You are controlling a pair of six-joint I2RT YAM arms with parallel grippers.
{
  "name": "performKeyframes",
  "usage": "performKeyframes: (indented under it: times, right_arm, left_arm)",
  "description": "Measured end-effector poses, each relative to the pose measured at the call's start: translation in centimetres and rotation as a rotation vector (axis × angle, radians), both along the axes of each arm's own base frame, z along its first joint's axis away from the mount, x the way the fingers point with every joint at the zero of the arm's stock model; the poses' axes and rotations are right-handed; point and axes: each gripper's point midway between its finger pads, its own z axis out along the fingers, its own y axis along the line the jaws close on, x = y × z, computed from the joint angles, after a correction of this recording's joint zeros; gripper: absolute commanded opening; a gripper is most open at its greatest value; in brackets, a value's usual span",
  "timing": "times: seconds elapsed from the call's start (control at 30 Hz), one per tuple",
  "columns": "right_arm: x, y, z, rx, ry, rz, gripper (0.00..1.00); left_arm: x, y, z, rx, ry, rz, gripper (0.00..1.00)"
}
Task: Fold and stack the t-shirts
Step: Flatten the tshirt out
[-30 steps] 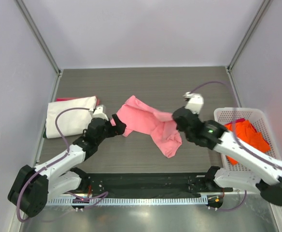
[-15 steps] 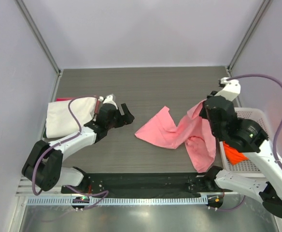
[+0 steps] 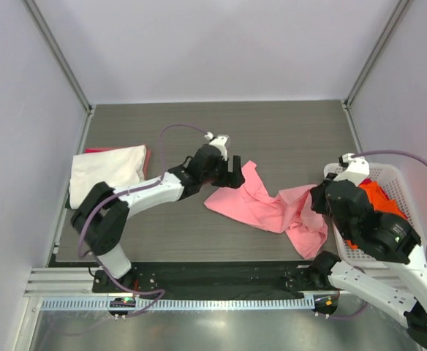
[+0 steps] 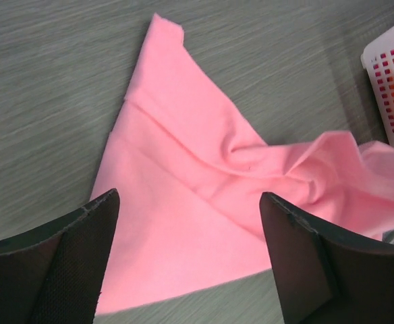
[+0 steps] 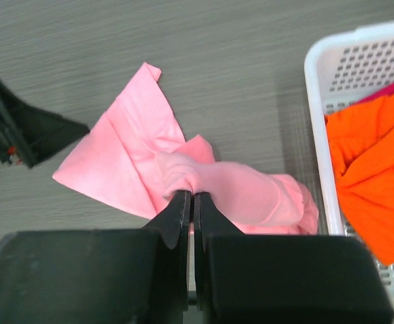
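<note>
The right fingers [image 5: 191, 202] are clenched tight on a bunched fold of the pink t-shirt [image 5: 129, 162], the cloth puckering just where the two tips meet. From that pinch the shirt runs two ways: a rumpled lump trails toward the basket [image 5: 318, 61], and a flatter, triangular part spreads left across the grey surface [image 3: 272, 131]. In the top view the pinched end lies near the right arm, just beside the far-left corner of the white mesh basket, whose wall it may touch; that cannot be told for certain.

The left fingers [image 3: 232, 172] are spread wide and grasp nothing. They sit over the far-left corner of the pink t-shirt, and in the left wrist view the pointed flap lies flat on the surface, framed between the two dark tips. The tips hover clear of the cloth.

Inside the basket lies a crumpled orange t-shirt [image 3: 378, 201], with a strip of darker red cloth at its far side. Well apart, at the left edge of the surface, a folded cream-white t-shirt [image 3: 107, 172] rests on a red one [image 3: 148, 156] that shows only as a thin margin.
</note>
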Motion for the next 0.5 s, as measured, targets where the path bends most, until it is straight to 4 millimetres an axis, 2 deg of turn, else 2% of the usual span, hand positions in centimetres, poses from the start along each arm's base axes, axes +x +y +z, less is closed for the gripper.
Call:
performKeyframes:
  times: [0.07,0.13,0.2,0.37,0.5]
  right_arm:
    - [-0.8,-0.6,-1.0,0.017,0.01,-0.014,0.01]
    - [-1.4,-1.1,-1.9,0.02,0.028,-0.024,0.01]
    - [-1.6,-1.3,-1.9,0.035,0.029,-0.032,0.01]
    - [-1.9,-1.5,-2.0,0.06,0.03,-0.048,0.01]
    - [-2.0,-1.5,-2.0,0.065,0.033,-0.053,0.01]
  left_arm:
    - [1.2,-1.7,-0.3,0.012,0.016,0.004,0.76]
    - [2.1,-2.8,-1.0,0.013,0.047,0.019,0.74]
    - [2.6,-3.5,-2.2,0.013,0.094,0.035,0.73]
    - [2.8,-4.9,-5.3,0.005,0.237,0.087,0.7]
    - [2.4,-5.2,-6.8,0.001,0.319,0.138,0.69]
